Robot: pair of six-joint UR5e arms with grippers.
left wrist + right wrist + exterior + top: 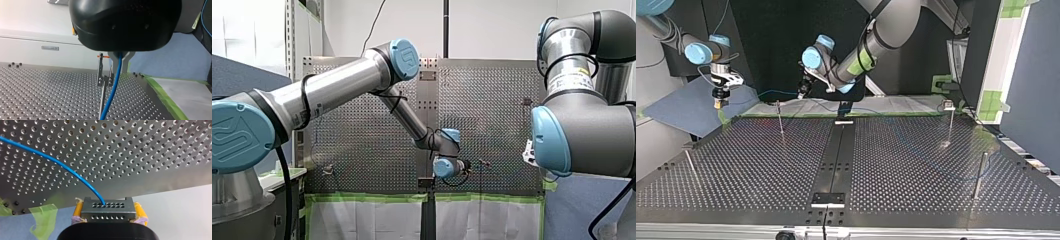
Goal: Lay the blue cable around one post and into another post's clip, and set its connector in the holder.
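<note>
Risk: blue cable (113, 85), pinched in left gripper (121, 57) just beside clip post (102, 75), could've snagged or missed it if brought in off-line. Right gripper (109, 211) was clamped on connector (108, 206), off perforated table's (125, 150) edge; tension btwn arms might've pulled it loose.

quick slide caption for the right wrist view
My right gripper clamps the grey connector, blue cable arcing over the perforated table.

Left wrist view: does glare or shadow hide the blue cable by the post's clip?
Left wrist view: no, the blue cable and clip stand clear against the evenly lit table. Top view: the cable is only faint over the dark table. Right wrist view: cable plain.
</note>
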